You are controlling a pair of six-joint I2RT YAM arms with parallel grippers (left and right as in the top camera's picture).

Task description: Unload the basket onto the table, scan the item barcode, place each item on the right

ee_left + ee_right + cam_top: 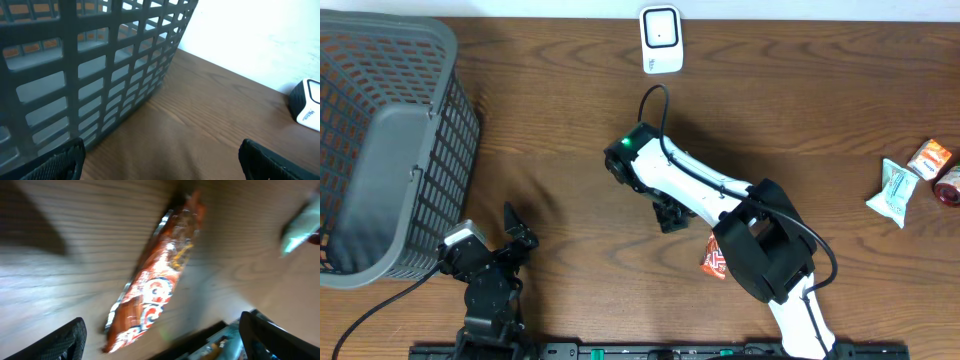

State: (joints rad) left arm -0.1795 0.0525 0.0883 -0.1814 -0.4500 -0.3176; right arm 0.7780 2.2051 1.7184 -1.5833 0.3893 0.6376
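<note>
Right gripper (161, 319), seen from its wrist camera: the two fingers stand wide apart at the lower corners of the frame with nothing clamped between them, so it is open. Centred beneath it, the snack packet (155, 280) lies flat on the tabletop (60, 280); overhead, it shows only as a corner (715, 263) under the right wrist, lower centre. The packet is long and narrow, of crinkled orange-red foil with white print and silver seams. No barcode is visible. The left gripper (161, 145) is also open and empty, beside the grey basket (125, 65). The pick-up step appears to be in hand. The next move probably calls for closing across the packet's narrow width, then presenting its barcode to the white scanner (660, 38) at top centre.
</note>
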